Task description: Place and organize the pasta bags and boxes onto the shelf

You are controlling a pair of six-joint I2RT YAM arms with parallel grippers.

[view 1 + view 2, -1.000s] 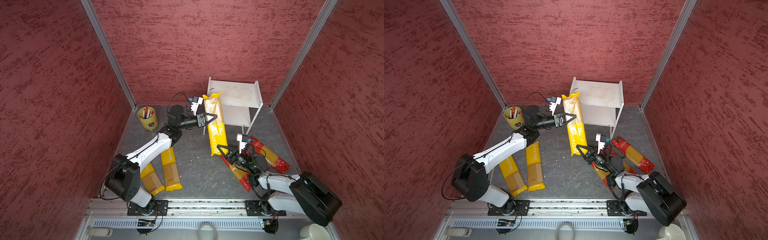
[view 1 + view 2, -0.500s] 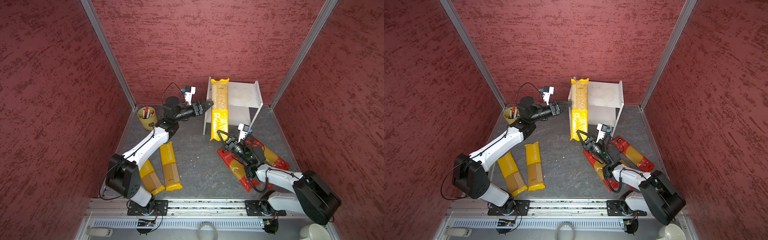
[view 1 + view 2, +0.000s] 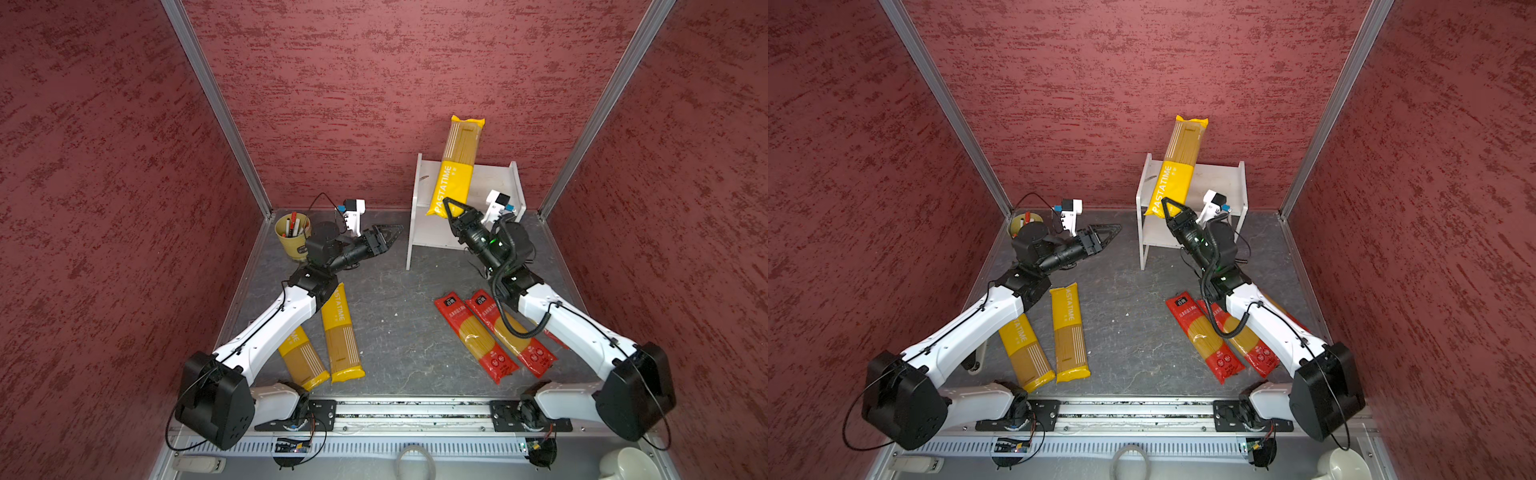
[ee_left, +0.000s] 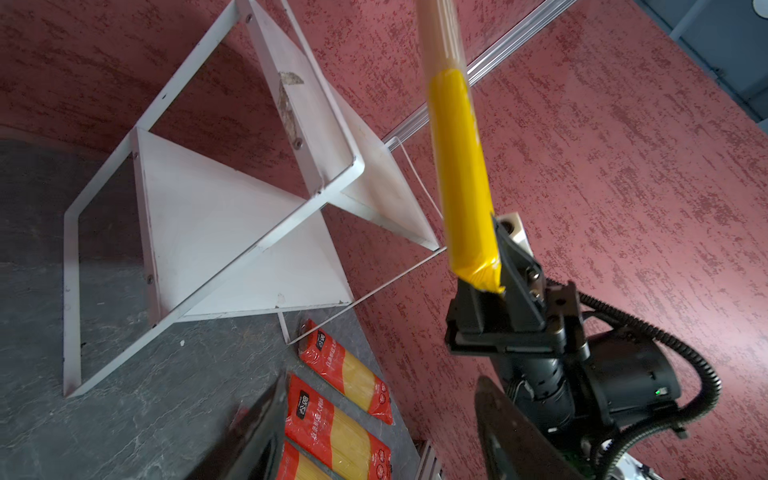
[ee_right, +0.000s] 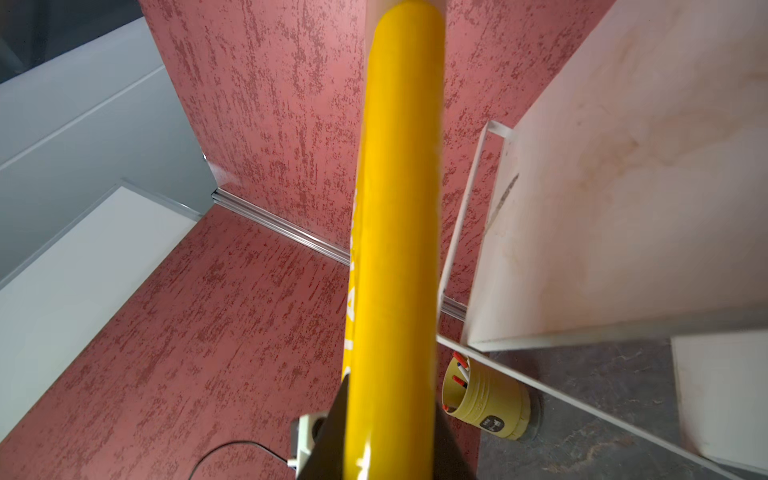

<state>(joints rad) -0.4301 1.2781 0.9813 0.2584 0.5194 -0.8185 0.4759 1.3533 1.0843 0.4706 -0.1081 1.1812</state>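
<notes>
My left gripper (image 3: 392, 235) is hovering near the pen cup (image 3: 292, 239), its black fingers (image 4: 507, 428) spread wide and empty. Two glossy yellow packs (image 3: 343, 336) are lying flat on the grey floor (image 3: 395, 316). My right gripper (image 3: 451, 210) is pinching a long pack's (image 3: 453, 183) bottom end, tilting it steeply beside the flat-boarded white shelf (image 3: 490, 178), with red packs (image 3: 473, 332) lying nearby.

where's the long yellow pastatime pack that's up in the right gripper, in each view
Both top views: long yellow PASTATIME pack upper middle, slanting upward.
Left wrist: right of centre, running to the top edge.
Right wrist: centre, bottom to top, blurred.
Shared landmark: white two-tier shelf beside it.
</notes>
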